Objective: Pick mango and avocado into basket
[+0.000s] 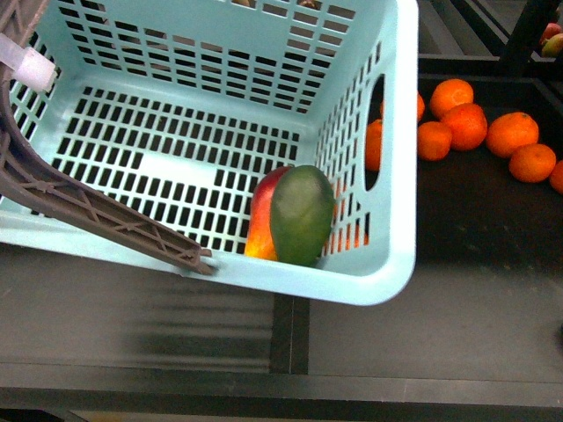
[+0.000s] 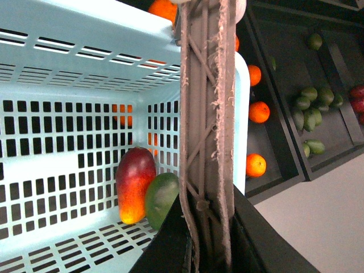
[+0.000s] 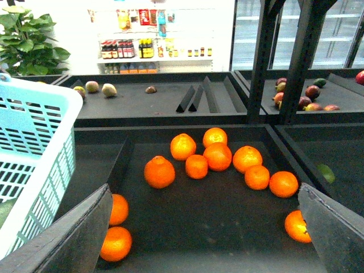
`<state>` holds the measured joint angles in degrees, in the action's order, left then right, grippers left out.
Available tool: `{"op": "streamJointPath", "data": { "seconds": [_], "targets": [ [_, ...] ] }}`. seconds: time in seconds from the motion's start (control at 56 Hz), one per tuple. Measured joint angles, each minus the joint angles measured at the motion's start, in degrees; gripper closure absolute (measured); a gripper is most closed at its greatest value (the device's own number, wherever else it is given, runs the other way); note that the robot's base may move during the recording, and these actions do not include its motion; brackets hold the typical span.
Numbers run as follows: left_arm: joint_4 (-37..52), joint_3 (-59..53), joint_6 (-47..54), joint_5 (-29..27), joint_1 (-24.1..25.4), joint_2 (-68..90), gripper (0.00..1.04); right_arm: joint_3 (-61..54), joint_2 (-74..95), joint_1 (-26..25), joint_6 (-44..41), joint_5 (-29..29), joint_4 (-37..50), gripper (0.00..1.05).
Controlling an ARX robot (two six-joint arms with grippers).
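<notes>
Mango point(image 1: 260, 220): lying inside basket point(image 1: 369, 264) at its near right corner, touching avocado.
Avocado point(image 1: 302, 214): leaning against mango, sitting beside basket's slotted right wall.
Left hand point(image 2: 207, 250): gripping basket handle point(image 2: 207, 114) between its dark fingers.
Right hand point(image 3: 205, 239): spreading wide, holding nothing, hovering over tangerines point(image 3: 217, 156) on dark desk point(image 3: 216, 222).

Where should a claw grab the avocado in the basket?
Come from above and close across the avocado's narrow middle. It lies lengthwise in the basket corner, leaning on the mango, with the wall close on its other side, so side approaches look blocked.
</notes>
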<state>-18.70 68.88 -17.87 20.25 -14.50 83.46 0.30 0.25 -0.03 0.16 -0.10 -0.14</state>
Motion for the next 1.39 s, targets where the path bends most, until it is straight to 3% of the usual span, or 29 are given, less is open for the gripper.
{"op": "streamJointPath", "data": {
  "seconds": [1.392],
  "targets": [
    [0.0,0.0,-0.2,-0.7,0.1,0.0,0.94,0.0,0.0,0.0,0.0,0.0,0.0,0.08]
  ]
}}
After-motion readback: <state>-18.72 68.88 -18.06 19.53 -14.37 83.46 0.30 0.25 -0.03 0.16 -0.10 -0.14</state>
